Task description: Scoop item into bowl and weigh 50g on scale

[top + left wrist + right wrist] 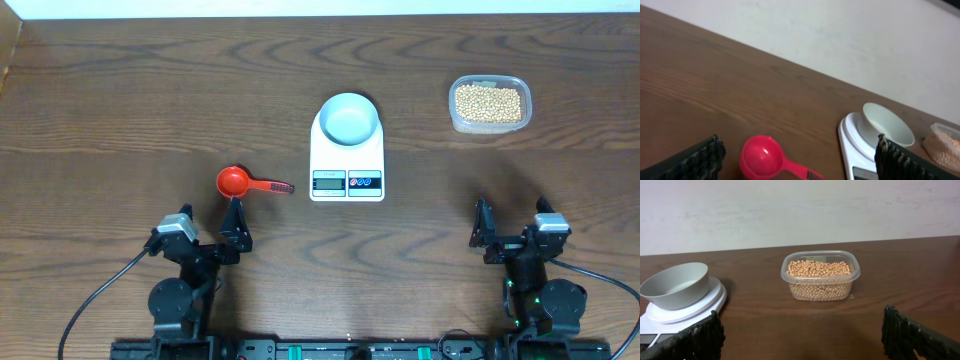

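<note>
Red scoop [762, 157] just ahead of left gripper [799, 150], jaws wide, empty: staged for grab. Right gripper [802, 325] likewise, beans [819, 269] ahead; bowl [887, 125] sits on scale [850, 142] for weighing.

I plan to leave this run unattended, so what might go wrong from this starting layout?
1. The red plastic scoop lies left of the white digital scale, while the clear tub of tan beans sits far right; carrying beans across may spill some on the wooden table.
2. The pale round bowl rests on the scale; a bump could shift it.
</note>
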Action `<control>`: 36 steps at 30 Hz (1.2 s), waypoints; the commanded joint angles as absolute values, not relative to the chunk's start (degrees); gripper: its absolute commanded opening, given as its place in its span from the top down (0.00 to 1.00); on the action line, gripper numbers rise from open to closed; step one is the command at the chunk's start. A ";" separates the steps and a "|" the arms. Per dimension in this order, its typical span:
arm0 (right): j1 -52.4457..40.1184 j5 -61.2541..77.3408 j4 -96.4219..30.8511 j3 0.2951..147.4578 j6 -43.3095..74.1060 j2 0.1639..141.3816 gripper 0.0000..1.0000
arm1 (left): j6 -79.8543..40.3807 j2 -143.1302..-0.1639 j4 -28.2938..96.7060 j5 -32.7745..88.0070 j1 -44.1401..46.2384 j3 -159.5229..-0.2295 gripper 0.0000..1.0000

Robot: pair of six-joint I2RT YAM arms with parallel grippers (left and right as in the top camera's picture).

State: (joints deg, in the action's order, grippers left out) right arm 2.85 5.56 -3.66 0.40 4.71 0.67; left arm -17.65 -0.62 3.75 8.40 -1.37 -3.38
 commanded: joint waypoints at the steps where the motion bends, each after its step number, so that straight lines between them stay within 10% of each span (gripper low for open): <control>1: 2.52 5.93 -3.86 0.32 4.16 0.38 0.01 | -18.11 -2.24 4.19 7.05 -1.21 -7.64 0.02; 36: 2.52 5.93 -3.86 0.32 4.16 0.38 0.01 | -18.33 -36.56 30.35 9.54 -1.19 -44.42 0.02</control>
